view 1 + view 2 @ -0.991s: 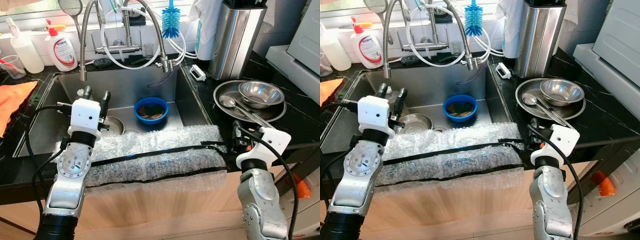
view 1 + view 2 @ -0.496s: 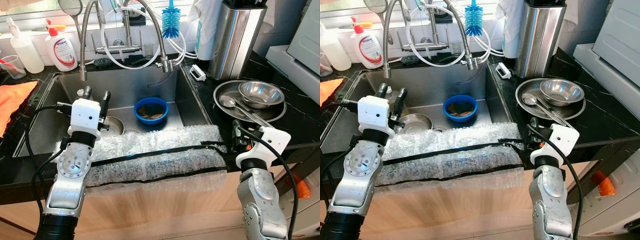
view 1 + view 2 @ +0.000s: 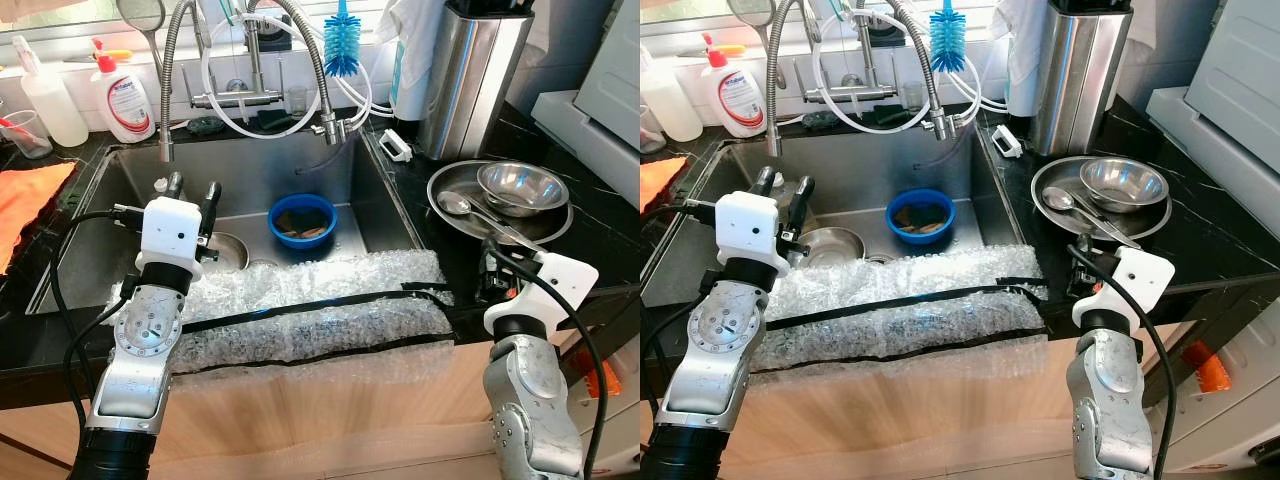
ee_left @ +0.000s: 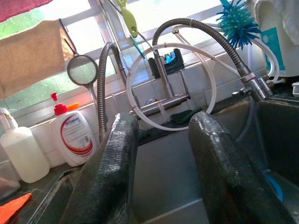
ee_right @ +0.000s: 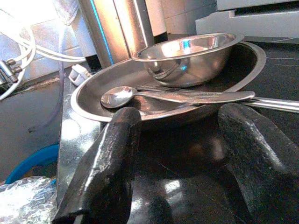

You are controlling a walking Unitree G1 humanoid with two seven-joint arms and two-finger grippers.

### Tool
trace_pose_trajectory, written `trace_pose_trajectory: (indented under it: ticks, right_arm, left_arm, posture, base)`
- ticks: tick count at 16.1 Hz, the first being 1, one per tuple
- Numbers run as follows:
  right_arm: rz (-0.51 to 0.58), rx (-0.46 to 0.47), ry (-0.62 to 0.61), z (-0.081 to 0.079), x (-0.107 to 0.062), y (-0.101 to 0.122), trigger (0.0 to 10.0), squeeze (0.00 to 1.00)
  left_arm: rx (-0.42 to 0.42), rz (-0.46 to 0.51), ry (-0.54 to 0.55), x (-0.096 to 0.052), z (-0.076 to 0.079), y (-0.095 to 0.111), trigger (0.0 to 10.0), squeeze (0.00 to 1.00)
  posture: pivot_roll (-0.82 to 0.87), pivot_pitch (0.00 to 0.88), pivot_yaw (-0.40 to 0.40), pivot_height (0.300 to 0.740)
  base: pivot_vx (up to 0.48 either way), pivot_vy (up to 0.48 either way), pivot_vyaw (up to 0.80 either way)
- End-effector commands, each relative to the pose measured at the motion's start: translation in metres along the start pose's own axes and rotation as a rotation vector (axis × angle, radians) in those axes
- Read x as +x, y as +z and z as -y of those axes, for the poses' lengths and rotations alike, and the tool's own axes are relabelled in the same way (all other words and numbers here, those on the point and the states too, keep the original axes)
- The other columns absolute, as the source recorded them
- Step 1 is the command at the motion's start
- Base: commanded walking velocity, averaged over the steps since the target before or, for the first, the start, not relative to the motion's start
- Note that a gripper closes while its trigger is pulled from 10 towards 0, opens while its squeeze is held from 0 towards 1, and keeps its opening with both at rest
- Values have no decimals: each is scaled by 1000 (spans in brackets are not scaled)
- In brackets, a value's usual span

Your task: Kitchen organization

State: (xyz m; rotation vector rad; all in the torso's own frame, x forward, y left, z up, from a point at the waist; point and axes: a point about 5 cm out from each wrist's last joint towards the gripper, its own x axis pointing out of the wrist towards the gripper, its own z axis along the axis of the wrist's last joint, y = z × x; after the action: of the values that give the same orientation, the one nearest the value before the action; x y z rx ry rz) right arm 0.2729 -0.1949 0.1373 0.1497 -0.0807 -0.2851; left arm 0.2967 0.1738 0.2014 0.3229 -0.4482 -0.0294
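Kitchen counter and sink [image 3: 120, 230] at an early stage of the organization task. The right gripper [image 5: 180, 154] hovers low over the black counter [image 3: 590, 235] at its front edge, aimed at the steel plate [image 3: 450, 185], which sits on the counter just right of the sink. Its two fingers stand wide apart and hold nothing. On the plate rest a small steel bowl [image 3: 522, 187], toward the plate's back right, and a spoon [image 3: 460, 207] lying across the plate with its handle running out over the front rim.

The left gripper [image 3: 190, 190] hangs above the sink's left half, its fingers parted and empty, pointing toward the tap [image 4: 163, 88]. A blue bowl [image 3: 302, 220] with something brown inside stands on the sink floor near the centre, beside a steel dish [image 3: 232, 252] that is partly covered. Bubble wrap [image 3: 320, 310] is draped over the sink's front edge.

Judgement: nothing has yet been picked up; plate, bowl, spoon and the sink items all remain to be sorted. The right arm's pose suggests the plate group will be handled first.
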Motion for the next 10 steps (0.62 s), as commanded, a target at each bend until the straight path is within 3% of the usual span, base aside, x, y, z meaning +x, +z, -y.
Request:
trace_pose_trajectory:
  ticks: [1, 5, 10]
  right_arm:
    - [1, 12, 1, -2, 2, 1, 10000, 0]
    - [-59, -6, 12, -5, -1, -10, 10000, 0]
    - [-32, 2, -21, 0, 2, -5, 10000, 0]
  left_arm:
    - [13, 22, 8, 3, -1, 4, 10000, 0]
    - [23, 23, -2, 3, 0, 3, 10000, 0]
    - [20, 27, 0, 3, 0, 4, 10000, 0]
  posture:
    - [-72, 0, 13, 740]
    - [-69, 0, 12, 740]
    - [-70, 0, 11, 740]
  base:
    - [0, 0, 0]
    - [0, 0, 0]
    - [0, 0, 0]
